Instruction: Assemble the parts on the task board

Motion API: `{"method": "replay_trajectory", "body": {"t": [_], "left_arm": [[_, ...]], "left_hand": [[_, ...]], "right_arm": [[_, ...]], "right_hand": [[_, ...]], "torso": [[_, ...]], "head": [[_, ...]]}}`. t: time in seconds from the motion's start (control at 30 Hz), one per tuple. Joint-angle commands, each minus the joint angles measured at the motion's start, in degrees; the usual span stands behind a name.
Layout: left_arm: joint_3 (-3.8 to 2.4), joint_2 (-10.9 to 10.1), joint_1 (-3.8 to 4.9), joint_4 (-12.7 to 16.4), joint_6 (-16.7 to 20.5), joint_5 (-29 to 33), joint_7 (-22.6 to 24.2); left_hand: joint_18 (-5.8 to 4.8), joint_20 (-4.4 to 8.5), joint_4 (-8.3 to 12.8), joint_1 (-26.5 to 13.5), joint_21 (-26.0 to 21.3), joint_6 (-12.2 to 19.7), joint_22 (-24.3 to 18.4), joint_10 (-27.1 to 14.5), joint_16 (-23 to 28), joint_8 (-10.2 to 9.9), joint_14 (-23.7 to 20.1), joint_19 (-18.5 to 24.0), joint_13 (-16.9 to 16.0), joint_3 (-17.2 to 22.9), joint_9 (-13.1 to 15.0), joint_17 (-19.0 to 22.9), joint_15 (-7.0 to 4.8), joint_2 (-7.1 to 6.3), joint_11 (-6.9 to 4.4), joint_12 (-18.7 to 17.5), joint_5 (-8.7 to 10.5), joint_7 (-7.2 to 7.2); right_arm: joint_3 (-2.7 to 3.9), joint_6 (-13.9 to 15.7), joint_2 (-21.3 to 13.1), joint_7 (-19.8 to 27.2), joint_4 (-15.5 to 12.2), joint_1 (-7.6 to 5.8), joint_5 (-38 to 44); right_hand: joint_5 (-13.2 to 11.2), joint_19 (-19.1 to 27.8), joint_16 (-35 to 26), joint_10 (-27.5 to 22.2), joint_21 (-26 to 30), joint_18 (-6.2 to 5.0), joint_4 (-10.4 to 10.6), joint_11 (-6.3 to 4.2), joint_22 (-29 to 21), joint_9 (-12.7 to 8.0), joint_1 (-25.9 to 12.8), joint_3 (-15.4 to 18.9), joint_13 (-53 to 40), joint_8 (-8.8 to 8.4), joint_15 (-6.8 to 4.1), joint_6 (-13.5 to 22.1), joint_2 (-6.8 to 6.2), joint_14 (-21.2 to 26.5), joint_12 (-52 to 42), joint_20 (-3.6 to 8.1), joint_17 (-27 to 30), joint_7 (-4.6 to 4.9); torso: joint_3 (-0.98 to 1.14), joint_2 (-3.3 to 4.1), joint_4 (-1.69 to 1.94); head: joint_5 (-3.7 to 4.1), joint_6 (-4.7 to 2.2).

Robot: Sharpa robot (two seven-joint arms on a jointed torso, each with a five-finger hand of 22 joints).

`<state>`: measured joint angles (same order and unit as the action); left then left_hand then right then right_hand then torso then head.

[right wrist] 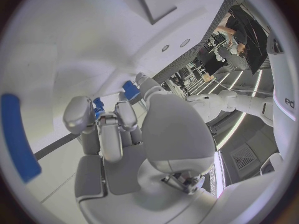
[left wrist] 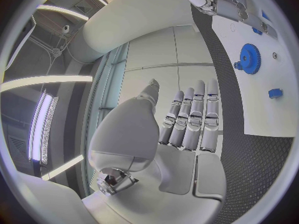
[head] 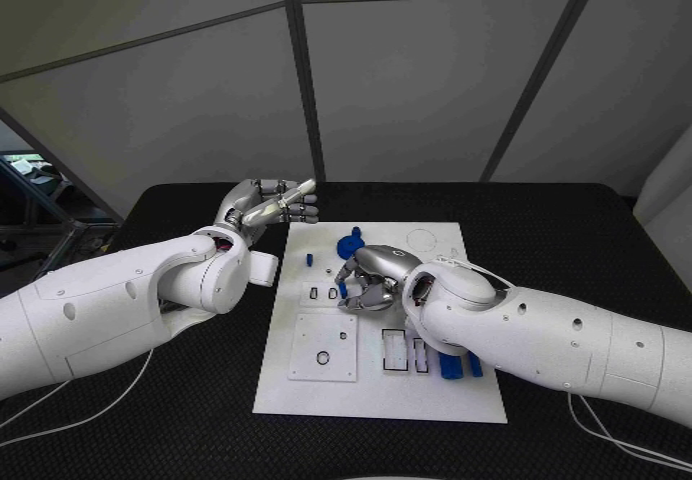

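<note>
Blue gear (left wrist: pixel 249 58) to the right of left robot hand (left wrist: pixel 190 119)

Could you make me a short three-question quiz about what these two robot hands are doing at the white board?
1. True or false: the left hand rests on the task board.
2. Which hand is down over the board among the small blue parts? A) left B) right C) both
3. Fill in: the blue gear lies on the ___ board.

Key:
1. False. It is raised beside the board's far corner, fingers straight and holding nothing.
2. B. The right hand has its fingers curled at a small blue piece; whether it grips it is unclear.
3. White.
</note>
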<state>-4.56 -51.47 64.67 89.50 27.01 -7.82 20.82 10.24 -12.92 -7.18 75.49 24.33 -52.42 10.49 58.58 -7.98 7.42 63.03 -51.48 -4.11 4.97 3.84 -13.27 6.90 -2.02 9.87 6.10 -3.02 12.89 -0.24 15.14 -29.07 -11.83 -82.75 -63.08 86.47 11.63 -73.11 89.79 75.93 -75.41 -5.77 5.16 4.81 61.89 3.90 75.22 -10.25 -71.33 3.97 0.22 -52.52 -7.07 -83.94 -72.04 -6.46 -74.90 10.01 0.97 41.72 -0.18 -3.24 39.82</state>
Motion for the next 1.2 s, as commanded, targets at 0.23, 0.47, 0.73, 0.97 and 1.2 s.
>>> {"method": "replay_trajectory", "body": {"t": [0.23,0.47,0.73,0.97,1.2], "left_arm": [[-0.03,-0.02,0.08,-0.39,-0.7,-1.9,-1.21],[-0.04,-0.39,0.09,-1.29,-2.7,-9.04,-7.58],[-0.08,-1.24,0.88,-1.31,-12.35,-27.33,-28.17],[-0.07,0.56,2.52,-1.41,-19.03,-39.42,-40.52],[0.7,4.44,5.28,-3.81,-28.03,-46.26,-51.73]], "left_hand": [[0.35,0.7,0.1,0.55,2.11,-1.3,0.89,2.45,-1.36,0.29,3.88,-1.48,-0.51,-1.27,0.14,-1.68,-1.07,0.99,-0.92,0.55,0.06,-0.68],[0.34,6.06,-0.47,0.65,12.83,-6.13,6.45,14.49,-14.66,1.89,20.4,-13.34,-4.5,-2.33,0.72,-10.62,-6.52,1.97,-5.57,6.84,-0.42,-4.26],[-1.95,8.03,-3.03,-2.32,33.3,-7.42,27.91,15.39,-24.19,4.61,17.37,-18.04,-16.81,-3.95,2.61,-20.98,-8.1,1.89,-7.65,21.36,0.01,-5.8],[-6.25,9.67,-7.27,-6.27,54.67,-9.07,58.27,19.97,-30.91,12.99,18.77,-28.72,-56.4,-8.45,10.36,-28.5,-10.28,2.65,-9.54,60.48,0.16,-8.81],[-6.23,9.67,-9.35,-10.12,55.41,-6.84,59.24,18.66,-30.86,15.42,18.63,-27.97,-60.37,-12.17,14.67,-29.42,-10.03,4.03,-9.62,63.75,0.02,-8.57]], "right_arm": [[0.04,10.88,-2.33,9.11,-3.41,0.2,-3.91],[1.24,12.71,-6.71,20.0,-7.78,-0.49,-13.97],[2.8,8.69,-14.2,23.03,-10.11,-5.27,-33.08],[3.97,7.41,-18.79,23.15,-7.66,-8.11,-39.99],[4.19,6.76,-18.98,24.56,-3.3,-9.58,-39.03]], "right_hand": [[0.72,-0.02,-0.63,-0.32,0.28,0.14,1.14,0.55,-0.15,-0.03,0.71,2.8,0.07,-0.09,0.82,2.51,-0.67,-5.59,-0.11,-0.7,-13.31,0.41],[2.41,4.48,-3.22,-1.98,4.37,-1.24,0.66,0.1,-7.0,0.55,3.29,2.68,1.95,1.86,0.5,0.41,0.78,-4.13,1.53,-0.58,-8.36,-0.15],[4.02,17.74,-22.94,-14.13,22.29,-4.75,-1.03,-1.17,-30.17,0.26,6.08,-0.59,29.79,3.1,-0.7,-1.74,1.03,3.44,29.95,0.53,16.66,-1.11],[4.75,21.12,-54.75,-13.12,32.84,-4.7,-0.53,-0.35,-36.47,0.09,5.85,-5.73,44.92,2.48,0.13,-2.02,0.12,11.55,46.93,-0.58,41.91,-0.67],[4.47,21.32,-70.33,-7.18,39.74,-4.58,-0.89,0.52,-40.72,-0.01,5.03,-8.77,58.08,1.25,1.21,-3.83,-1.17,9.56,59.33,-1.97,48.18,-0.21]], "torso": [[0.1,-0.19,-0.06],[0.19,-0.8,-0.29],[0.54,-2.32,-0.41],[0.94,-3.63,-0.71],[1.53,-4.26,-0.81]], "head": [[-0.15,-0.25],[-0.39,-0.8],[-0.83,-0.18],[-1.42,0.75],[-1.65,1.39]]}}
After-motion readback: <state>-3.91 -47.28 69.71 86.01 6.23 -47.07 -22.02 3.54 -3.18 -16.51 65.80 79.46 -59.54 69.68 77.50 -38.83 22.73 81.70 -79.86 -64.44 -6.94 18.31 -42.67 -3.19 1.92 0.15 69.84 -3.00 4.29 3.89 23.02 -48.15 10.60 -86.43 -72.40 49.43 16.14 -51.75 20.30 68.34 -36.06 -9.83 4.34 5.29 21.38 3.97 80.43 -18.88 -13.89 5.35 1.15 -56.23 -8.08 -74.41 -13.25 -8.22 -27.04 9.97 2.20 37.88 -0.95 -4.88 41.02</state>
